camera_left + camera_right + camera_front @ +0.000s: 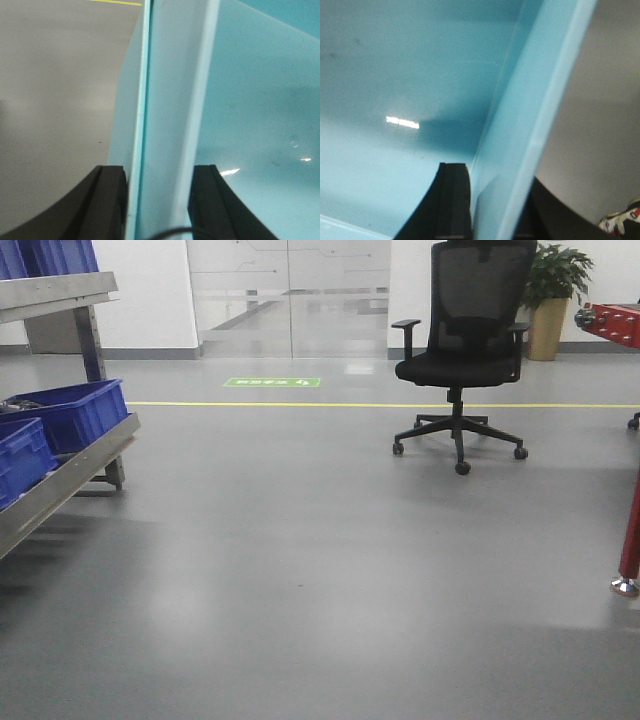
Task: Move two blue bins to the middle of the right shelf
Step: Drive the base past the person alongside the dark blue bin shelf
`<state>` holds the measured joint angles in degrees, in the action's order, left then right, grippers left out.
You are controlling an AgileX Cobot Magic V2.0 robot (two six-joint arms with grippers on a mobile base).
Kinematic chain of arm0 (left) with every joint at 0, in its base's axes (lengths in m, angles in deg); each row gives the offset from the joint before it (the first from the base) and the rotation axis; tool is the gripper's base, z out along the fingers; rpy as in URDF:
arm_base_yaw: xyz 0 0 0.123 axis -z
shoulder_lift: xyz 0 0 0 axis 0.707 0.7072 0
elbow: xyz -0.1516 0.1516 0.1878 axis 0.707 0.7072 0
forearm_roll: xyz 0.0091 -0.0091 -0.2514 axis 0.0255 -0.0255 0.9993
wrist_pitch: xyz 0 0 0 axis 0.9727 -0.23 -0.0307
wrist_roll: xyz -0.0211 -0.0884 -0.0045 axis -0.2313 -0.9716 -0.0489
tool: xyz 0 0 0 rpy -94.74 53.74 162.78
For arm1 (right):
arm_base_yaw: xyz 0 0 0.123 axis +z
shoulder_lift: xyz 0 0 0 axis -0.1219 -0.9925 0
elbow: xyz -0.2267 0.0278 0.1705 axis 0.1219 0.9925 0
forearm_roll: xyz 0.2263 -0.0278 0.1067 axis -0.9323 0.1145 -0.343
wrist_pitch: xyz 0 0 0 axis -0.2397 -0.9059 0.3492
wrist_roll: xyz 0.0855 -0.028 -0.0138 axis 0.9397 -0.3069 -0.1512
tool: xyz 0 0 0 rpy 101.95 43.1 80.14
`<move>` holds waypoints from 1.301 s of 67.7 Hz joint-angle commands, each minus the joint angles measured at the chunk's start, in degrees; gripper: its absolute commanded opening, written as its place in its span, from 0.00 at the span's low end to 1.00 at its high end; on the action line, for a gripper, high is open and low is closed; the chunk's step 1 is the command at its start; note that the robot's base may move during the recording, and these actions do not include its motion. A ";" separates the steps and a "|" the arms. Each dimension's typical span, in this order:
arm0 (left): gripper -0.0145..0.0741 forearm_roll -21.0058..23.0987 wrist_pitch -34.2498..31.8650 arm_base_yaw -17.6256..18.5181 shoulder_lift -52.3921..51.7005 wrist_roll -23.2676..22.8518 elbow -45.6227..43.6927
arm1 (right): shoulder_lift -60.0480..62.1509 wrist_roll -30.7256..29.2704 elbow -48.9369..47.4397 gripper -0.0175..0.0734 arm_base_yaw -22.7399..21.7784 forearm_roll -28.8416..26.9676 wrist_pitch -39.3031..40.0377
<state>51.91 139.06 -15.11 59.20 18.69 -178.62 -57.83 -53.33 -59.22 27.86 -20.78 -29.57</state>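
Note:
A pale blue bin fills both wrist views and is out of the front view. My left gripper (160,202) is shut on the bin's left rim (170,115), with one black finger (111,200) outside the wall and the other inside. My right gripper (492,210) is shut on the bin's right rim (540,100); one finger (454,200) is inside and the other is mostly hidden behind the wall. The bin's inside (395,75) looks empty. I cannot tell whether a second bin is nested in it. A red frame (612,322) with a leg (629,540) stands at the right edge; whether it is the right shelf is unclear.
A metal rack (70,475) at the left carries dark blue crates (75,412). A black office chair (465,350) stands ahead to the right, in front of a yellow floor line (300,404). A potted plant (550,300) and glass doors (290,295) are at the back. Grey floor (300,570) lies ahead.

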 commanded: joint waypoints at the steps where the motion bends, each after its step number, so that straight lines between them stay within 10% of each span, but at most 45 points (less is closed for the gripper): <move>1: 0.04 3.02 -4.26 0.71 -1.41 1.53 -1.01 | 0.67 -1.12 -0.79 0.02 0.34 -1.75 5.90; 88: 0.04 3.03 -4.26 0.71 0.59 1.53 -1.01 | 0.67 -1.12 -0.79 0.02 0.34 -1.75 5.90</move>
<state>51.78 139.30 -15.11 60.60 18.69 -178.62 -57.95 -53.56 -59.22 27.86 -20.11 -29.36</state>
